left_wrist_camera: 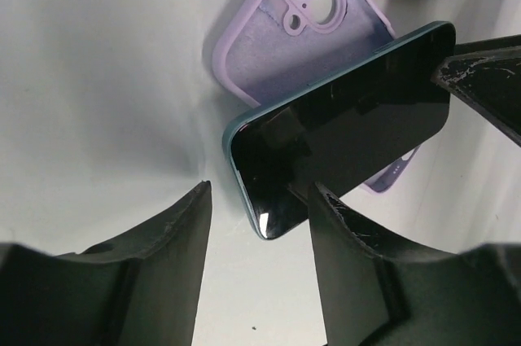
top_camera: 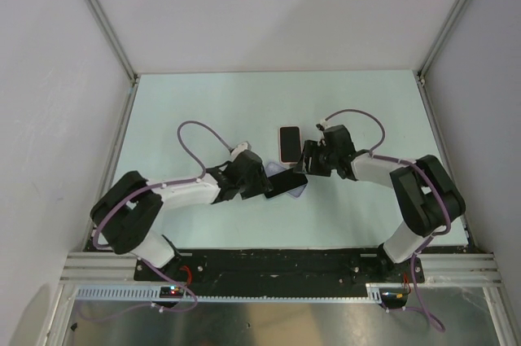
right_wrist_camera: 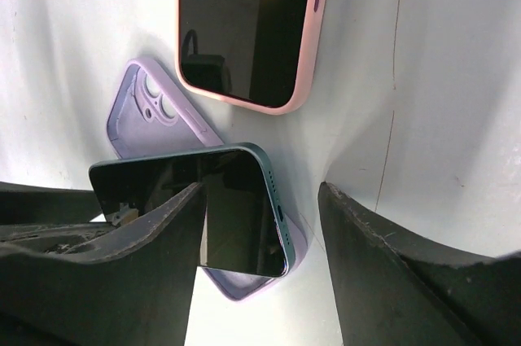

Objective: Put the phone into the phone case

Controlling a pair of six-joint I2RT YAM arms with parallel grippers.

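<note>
Half done at best: your teal phone [left_wrist_camera: 342, 130] lies askew across the lilac case [left_wrist_camera: 313, 37] on the tabletop [top_camera: 203, 110], not seated. Your left gripper [left_wrist_camera: 259, 199] and right gripper [right_wrist_camera: 262, 191] both have jaws spread, pinching nothing. You must align it and press in.

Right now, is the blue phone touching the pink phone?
Apart. The right wrist view shows a strip of table between the blue phone, lying across the purple case, and the pink phone.
</note>
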